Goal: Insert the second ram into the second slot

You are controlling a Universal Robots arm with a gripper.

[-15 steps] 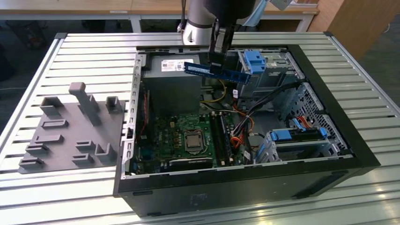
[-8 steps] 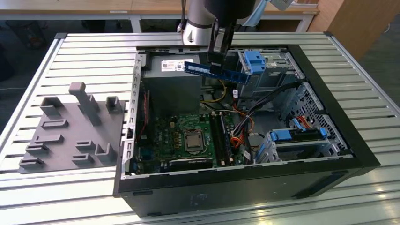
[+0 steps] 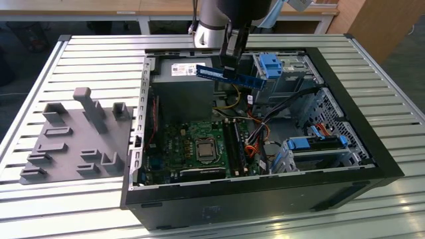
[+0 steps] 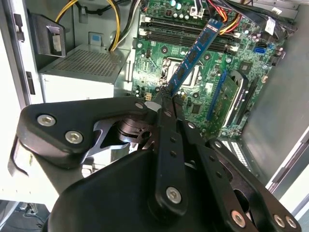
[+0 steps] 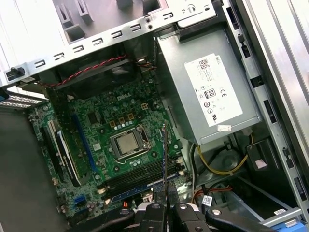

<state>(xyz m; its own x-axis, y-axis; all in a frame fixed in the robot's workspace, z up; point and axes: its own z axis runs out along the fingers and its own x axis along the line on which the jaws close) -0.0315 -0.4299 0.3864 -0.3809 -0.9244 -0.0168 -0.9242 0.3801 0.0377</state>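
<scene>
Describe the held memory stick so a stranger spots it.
Find the open black computer case on the slatted metal table. Above it, the black hand grips a thin dark-blue circuit-board stick. Unlike the light-blue plastic clips nearby, it is long and flat.

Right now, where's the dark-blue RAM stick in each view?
Exterior view: thin dark-blue circuit-board RAM stick in the tool, above the open case.
Second wrist view: stick slants out from the tool over the green motherboard.
First wrist view: stick edge-on, a thin line extending from the tool.
Shared landmark: square silver processor socket.
</scene>
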